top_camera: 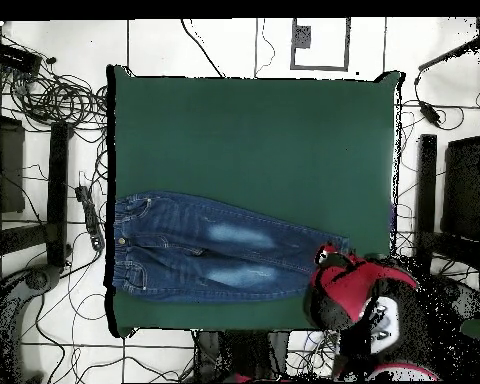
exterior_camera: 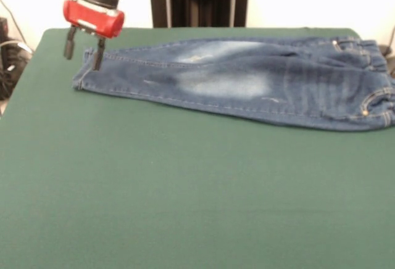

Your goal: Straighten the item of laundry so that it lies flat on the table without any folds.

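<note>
The item of laundry (exterior_camera: pixel 247 81), a small pair of dark blue jeans with pale thigh patches, lies lengthwise along the far part of the green table (exterior_camera: pixel 185 207). Its waistband is at the right and its leg hems at the left. The legs lie side by side, with slight wrinkles near the waist. My gripper (exterior_camera: pixel 84 53), red-bodied with two dark fingers, hangs open over the hem end. One finger (exterior_camera: pixel 99 59) is at the cuff and the other stands over bare felt. From overhead, the jeans (top_camera: pixel 214 250) run crosswise over the table's (top_camera: pixel 244 130) lower half, and the arm (top_camera: pixel 359 295) covers the gripper.
Tangled cables (top_camera: pixel 54 100) lie on the floor left of the table in the overhead view, and dark stands (top_camera: pixel 454 190) flank it on the right. In the front view, cables (exterior_camera: pixel 9 53) show by the table's left edge.
</note>
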Controlling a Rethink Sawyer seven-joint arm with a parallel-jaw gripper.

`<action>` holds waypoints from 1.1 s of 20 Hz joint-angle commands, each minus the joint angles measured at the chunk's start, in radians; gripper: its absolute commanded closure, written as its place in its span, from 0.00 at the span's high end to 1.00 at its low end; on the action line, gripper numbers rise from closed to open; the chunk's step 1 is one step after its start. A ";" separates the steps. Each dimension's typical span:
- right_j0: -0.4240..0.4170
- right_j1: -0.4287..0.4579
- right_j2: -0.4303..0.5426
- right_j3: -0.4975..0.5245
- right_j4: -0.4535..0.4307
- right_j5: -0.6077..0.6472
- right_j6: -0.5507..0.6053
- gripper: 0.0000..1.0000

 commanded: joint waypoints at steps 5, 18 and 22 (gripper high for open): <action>0.148 0.110 -0.028 0.093 0.138 -0.085 0.119 1.00; 0.206 0.204 -0.055 0.071 0.244 -0.137 0.094 1.00; 0.223 0.316 -0.092 0.018 0.300 -0.229 0.085 1.00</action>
